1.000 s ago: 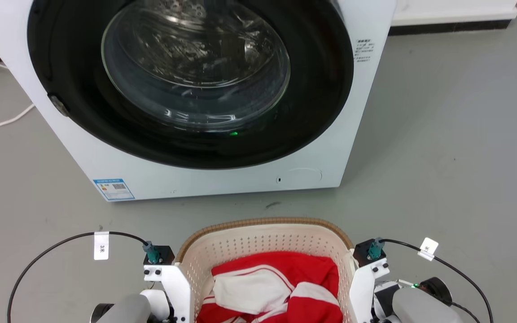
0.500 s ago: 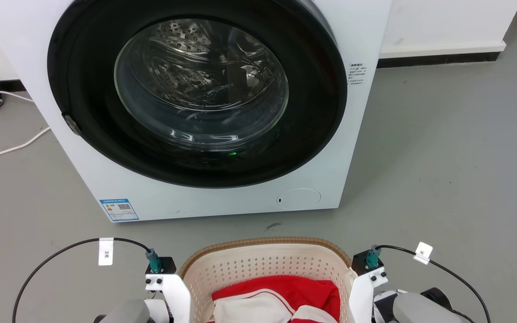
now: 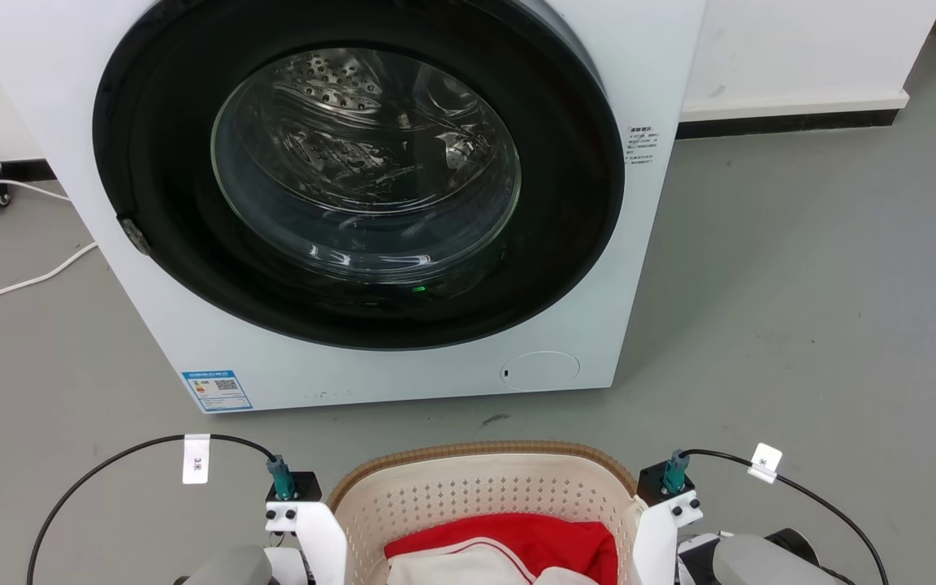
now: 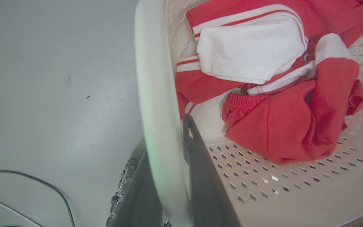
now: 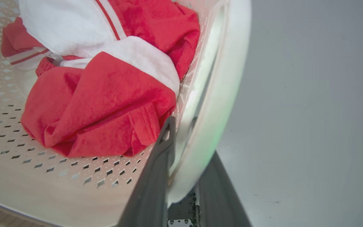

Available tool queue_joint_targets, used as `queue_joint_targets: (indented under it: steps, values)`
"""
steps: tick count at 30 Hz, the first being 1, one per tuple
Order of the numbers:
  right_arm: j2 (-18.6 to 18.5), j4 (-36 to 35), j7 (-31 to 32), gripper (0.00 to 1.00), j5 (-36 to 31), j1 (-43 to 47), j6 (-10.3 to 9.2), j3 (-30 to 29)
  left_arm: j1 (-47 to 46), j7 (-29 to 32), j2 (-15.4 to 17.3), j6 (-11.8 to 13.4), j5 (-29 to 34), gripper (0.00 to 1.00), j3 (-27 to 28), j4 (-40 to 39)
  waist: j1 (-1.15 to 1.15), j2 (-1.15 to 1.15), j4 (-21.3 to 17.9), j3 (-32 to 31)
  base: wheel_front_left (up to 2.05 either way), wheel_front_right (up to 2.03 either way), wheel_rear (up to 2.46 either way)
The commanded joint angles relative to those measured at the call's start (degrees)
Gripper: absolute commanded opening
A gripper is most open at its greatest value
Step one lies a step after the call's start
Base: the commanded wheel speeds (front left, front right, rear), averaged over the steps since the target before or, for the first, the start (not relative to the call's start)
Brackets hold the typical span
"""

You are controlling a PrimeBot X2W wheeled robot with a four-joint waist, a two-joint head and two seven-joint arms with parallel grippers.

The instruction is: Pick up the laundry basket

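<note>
- We locate the cream perforated plastic laundry basket (image 3: 480, 496), with its brown woven-look rim, between both grippers and before the white front-loading washing machine (image 3: 403, 378).
- Our left gripper (image 4: 164, 135) is clenched on the white left handle (image 4: 151, 69), one dark finger on each side of it.
- Our right gripper (image 5: 192, 138) grasps the white right handle (image 5: 235, 63) likewise.
- Red-and-white clothing (image 4: 279, 94) lies inboard of both grippers.
- Grey floor (image 5: 310, 110) lies outboard.

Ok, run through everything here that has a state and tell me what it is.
White front-loading washing machine: round glass door shut.
Cream perforated plastic laundry basket: loaded with clothes, gripped on both sides.
Red and white clothes: crumpled inside the basket.
Left gripper: shut on the left white handle.
Right gripper: shut on the right white handle.
</note>
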Motion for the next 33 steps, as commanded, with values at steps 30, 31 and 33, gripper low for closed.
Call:
queue_joint_targets:
  steps: [30,31,33]
  values:
    - [0.7,0.4,-0.9,0.0,7.0,-2.6,0.32,7.5,-2.3,-1.4,-0.6,-0.7,-4.4,0.0,-5.0,0.1,0.0,0.0,-0.3,0.7,0.0,0.0,0.0]
    - [0.7,0.4,-0.9,0.0,7.2,-2.7,0.32,7.7,-2.4,-1.4,-0.5,-0.7,-4.5,0.0,-5.1,0.1,0.0,0.0,-0.3,0.7,0.0,0.0,0.0]
    - [0.7,0.5,-1.0,0.0,7.5,-2.8,0.32,8.0,-2.5,-1.5,-0.5,-0.7,-4.8,0.0,-5.4,0.2,0.0,0.0,-0.3,0.8,0.0,0.0,0.0]
